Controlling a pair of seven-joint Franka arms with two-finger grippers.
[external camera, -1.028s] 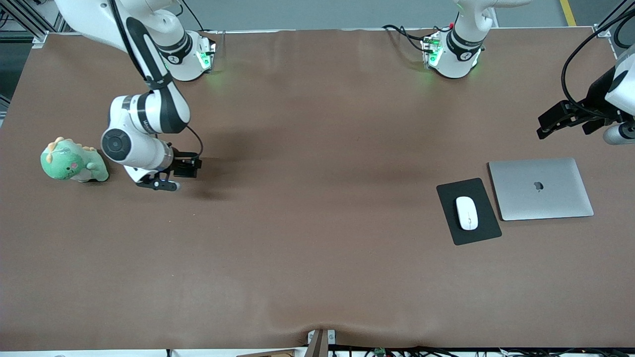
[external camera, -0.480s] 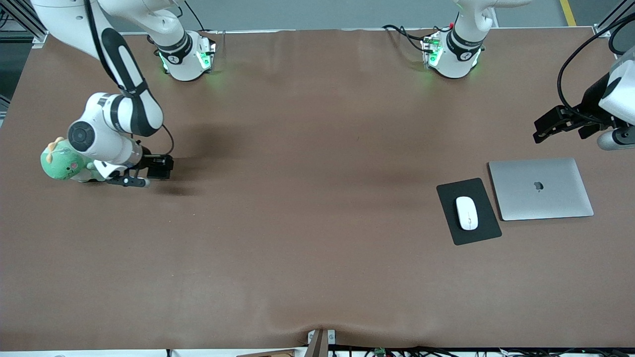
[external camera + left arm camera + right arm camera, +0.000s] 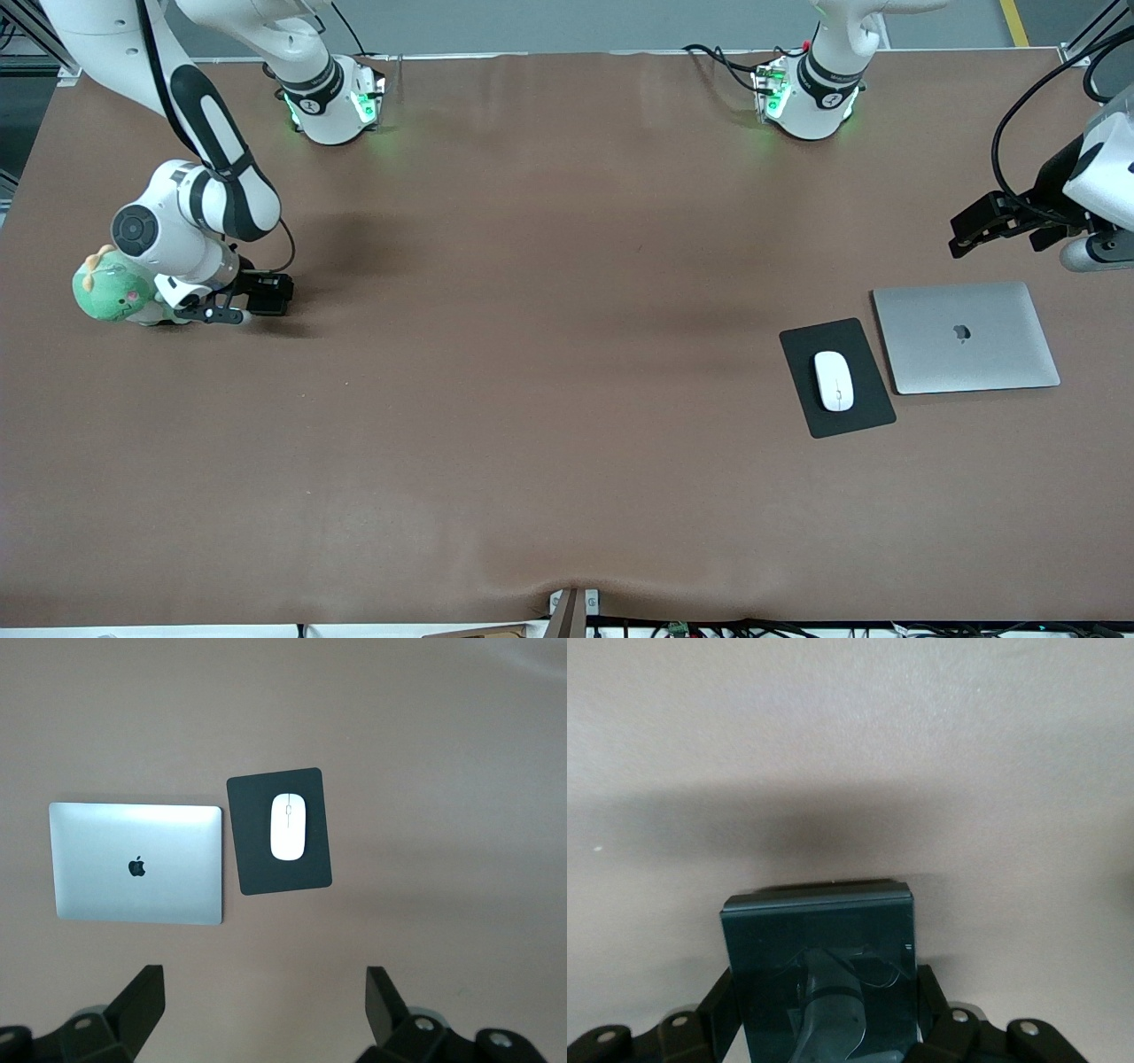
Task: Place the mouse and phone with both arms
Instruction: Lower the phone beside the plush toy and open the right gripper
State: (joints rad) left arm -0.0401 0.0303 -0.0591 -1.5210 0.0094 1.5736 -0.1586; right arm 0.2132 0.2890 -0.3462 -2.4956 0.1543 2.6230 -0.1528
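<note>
Over the brown table (image 3: pixel 567 399), the right gripper (image 3: pixel 824 1028) clamped the glossy black phone (image 3: pixel 819 974) beside a green plush dinosaur (image 3: pixel 111 292) it risked bumping, while the left gripper (image 3: pixel 261 1010) waited open above the small white oval mouse (image 3: pixel 288 826)

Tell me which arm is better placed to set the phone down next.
Right. The right gripper is shut on the phone, low over the table beside the green plush toy; the left gripper is open and empty, above the laptop.

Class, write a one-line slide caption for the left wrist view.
Open left pincer above white mouse on black pad beside closed laptop.
</note>
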